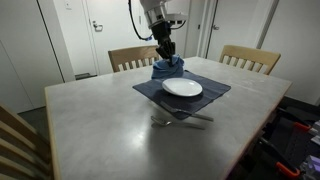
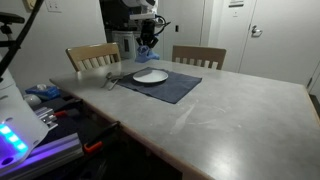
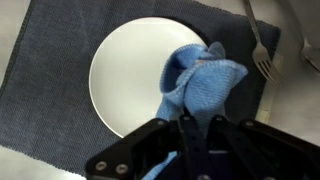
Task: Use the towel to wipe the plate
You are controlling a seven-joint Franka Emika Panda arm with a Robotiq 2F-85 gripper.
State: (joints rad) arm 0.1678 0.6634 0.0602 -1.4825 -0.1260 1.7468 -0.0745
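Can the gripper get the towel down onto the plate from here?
Probably yes. The gripper, shut on the towel, hangs over the plate's edge. The plate's face is bare, and the fork lies off to one side.

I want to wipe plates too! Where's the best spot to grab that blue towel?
Pinch the blue towel at its gathered top, coming straight down from above, the way the gripper holds it. The cloth is soft and bunched, so a pinch on the top fold lets the rest hang below as a pad over the white plate.
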